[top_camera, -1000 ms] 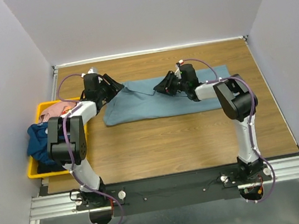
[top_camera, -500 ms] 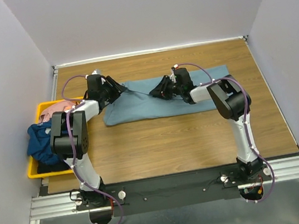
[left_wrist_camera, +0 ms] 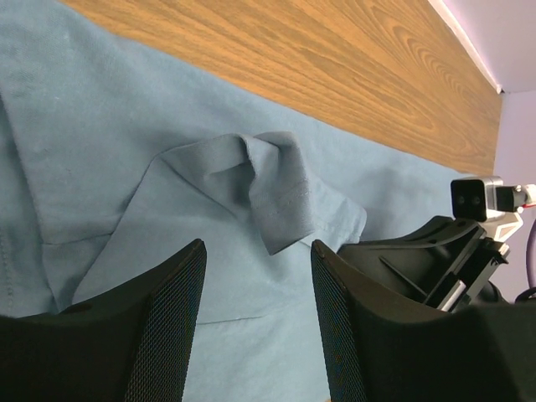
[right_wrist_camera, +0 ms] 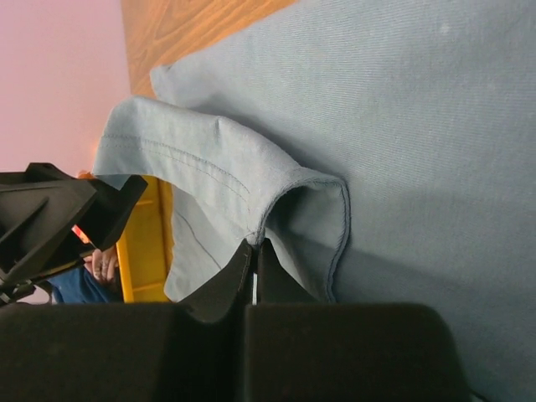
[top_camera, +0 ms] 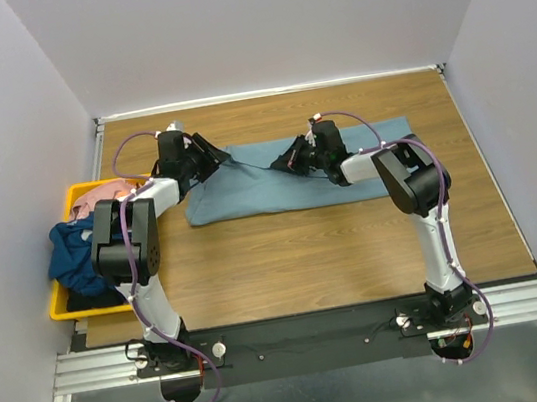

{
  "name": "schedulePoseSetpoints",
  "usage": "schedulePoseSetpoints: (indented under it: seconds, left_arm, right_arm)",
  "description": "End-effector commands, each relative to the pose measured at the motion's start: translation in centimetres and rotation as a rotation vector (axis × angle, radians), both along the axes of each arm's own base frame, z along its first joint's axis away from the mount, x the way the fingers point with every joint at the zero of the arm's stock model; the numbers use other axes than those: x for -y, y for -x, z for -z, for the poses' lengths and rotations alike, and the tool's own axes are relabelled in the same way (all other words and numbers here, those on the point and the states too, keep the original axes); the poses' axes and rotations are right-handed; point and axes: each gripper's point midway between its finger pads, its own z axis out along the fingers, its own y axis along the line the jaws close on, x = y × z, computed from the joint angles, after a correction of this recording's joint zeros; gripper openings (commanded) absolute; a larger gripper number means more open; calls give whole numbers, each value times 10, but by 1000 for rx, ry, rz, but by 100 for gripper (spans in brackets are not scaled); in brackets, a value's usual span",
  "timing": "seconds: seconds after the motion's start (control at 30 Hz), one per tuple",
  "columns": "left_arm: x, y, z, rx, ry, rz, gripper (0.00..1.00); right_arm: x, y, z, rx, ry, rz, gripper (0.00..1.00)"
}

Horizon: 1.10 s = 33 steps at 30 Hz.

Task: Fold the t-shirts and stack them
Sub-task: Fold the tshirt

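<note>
Light blue-grey t-shirt (top_camera: pixel 346 179) lies spread flat across the far half of the wooden desk (top_camera: pixel 307 256), long side running left to right.

Right pincer (right_wrist_camera: pixel 254 255): fingers together, clamped on a stitched edge of that shirt. The edge stands up in a curled fold above the flat cloth.

Left pincer (left_wrist_camera: pixel 257 247): fingers apart, nothing between them, over the shirt's left end. It faces a bunched sleeve (left_wrist_camera: pixel 268 184) that lies folded over on the body. Cannot tell whether the fingers touch the cloth.

The two pincers point at each other, near but apart, over the shirt's left half.

Yellow bin (top_camera: pixel 60 311) sits at the desk's left edge, just beside the left arm. Dark navy t-shirt (top_camera: pixel 70 259) is heaped in it, spilling over the outer rim. Pink patterned t-shirt (top_camera: pixel 106 195) is crumpled at the bin's far end.
</note>
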Motion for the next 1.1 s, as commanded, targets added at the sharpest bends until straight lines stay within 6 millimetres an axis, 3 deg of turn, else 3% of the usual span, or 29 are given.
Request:
schedulePoseSetpoints:
  seconds: [0.0,0.2,0.43,0.7,0.83,1.07]
  left_arm:
    - [5,-7,-14,48,31,-2,61]
    - [8,-6,-17,52,78,-19,61]
    - [7,-8,-13,40,93,-42,60]
    - [11,-12,8,-13,116,-60,56]
    - [14,-12,14,-29,109,-54,55]
    - [16,-13,15,-27,108,-46,51]
  right_arm:
    - [1,-4,0,20,16,38,1]
    - [10,-4,-7,39,36,70,1]
    - [11,0,2,23,55,67,1]
    - [11,0,2,26,56,60,1]
    - [13,1,-10,55,71,57,1]
    - [18,-1,-13,81,132,53,1]
